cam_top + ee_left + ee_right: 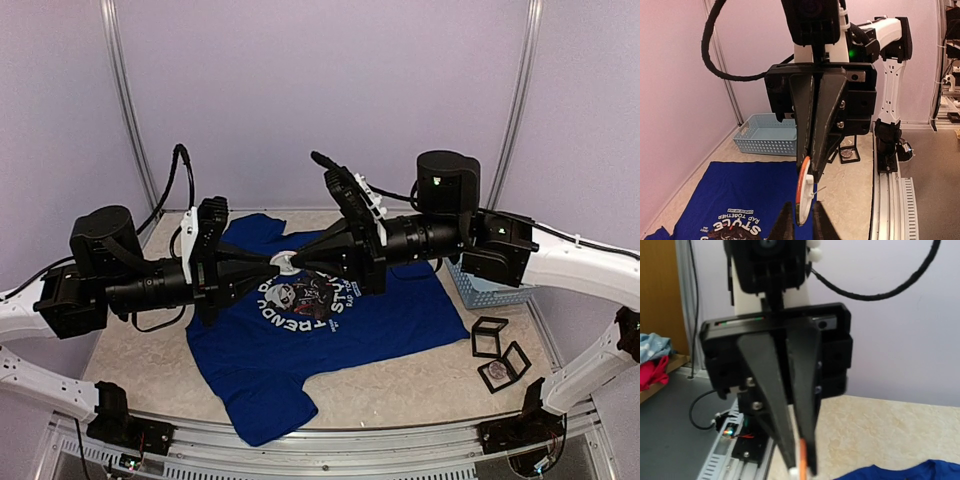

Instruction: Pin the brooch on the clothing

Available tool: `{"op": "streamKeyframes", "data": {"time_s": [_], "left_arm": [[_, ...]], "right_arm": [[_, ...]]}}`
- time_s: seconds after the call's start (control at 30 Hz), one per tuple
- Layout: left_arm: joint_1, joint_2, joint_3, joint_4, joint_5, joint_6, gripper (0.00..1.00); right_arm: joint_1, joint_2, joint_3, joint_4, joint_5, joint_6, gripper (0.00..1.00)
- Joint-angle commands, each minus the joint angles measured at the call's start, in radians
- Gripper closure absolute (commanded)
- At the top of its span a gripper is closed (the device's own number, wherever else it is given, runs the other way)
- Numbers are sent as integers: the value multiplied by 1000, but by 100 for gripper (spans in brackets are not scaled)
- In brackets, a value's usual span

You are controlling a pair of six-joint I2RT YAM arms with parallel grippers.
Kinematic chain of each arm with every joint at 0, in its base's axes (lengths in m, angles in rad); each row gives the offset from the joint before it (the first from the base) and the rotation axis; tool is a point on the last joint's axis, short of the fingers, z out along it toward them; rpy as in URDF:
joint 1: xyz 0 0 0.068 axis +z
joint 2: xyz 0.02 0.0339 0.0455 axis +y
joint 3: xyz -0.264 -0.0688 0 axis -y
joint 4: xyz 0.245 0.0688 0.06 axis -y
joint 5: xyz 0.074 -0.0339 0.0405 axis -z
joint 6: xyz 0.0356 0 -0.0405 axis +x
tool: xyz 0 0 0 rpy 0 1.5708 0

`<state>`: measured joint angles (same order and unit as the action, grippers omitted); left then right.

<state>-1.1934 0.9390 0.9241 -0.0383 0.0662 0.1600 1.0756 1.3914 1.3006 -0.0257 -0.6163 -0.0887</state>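
- Top view: the T-shirt [270, 360] lies flat on the table [420, 385], print up. The brooch [285, 262] isn't on it yet. It hangs in mid-air over the chest print, between the two arms.
- The left gripper [272, 260] comes in from the left and the right gripper [298, 262] from the right. Their tips meet nose to nose on that little white disc. Only the right one is squeezed shut on it; the left one is slightly open and opening.
- My read is that this is the prep step: either passing the brooch across or working the clasp open. Next, one hand needs a solid grip with the pin pointing free. Then it has to come down to the fabric, and the cloth probably wants bunching so the point can go through.
- Left wrist view: the right one's two fingers are pressed together on the disc's top edge. The left one's own fingers [785, 225] flank its bottom, slightly apart. A thin pin [819, 190] pokes out to the right, so it may already be open. The basket [765, 135] sits on the far side of the table and the shirt lies below.
- Right wrist view: it's blurry, but the left one's fingers sit nearly together with an orange sliver of brooch rim between the tips. A corner of blue shirt shows down at the bottom right.
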Motion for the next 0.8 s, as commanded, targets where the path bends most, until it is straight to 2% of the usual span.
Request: {"op": "streamKeyframes", "data": {"time_s": [0.0,0.07,0.1,0.2,0.3,0.4,0.57,0.77], "left_arm": [[50,22,4,23,-102,-76,51],[128,51,2,-4,-102,-168,33],[167,72,-6,-11,-102,-223,28],[255,119,-79,-1,-114,-336,24],[286,167,-168,30,-181,-408,26],[308,279,-204,7,-259,-468,31],[339,498,-215,-57,-329,-540,31],[345,625,-256,-40,-293,-580,17]], "right_arm": [[-49,-3,-72,-8,153,23,100],[-121,-12,-134,36,212,73,100],[-148,-19,-170,69,237,84,100],[-198,-23,-252,137,333,130,100],[-227,15,-296,187,352,131,100],[-247,75,-328,233,352,113,100],[-261,181,-329,264,338,99,100],[-266,259,-331,316,278,99,100]]}}
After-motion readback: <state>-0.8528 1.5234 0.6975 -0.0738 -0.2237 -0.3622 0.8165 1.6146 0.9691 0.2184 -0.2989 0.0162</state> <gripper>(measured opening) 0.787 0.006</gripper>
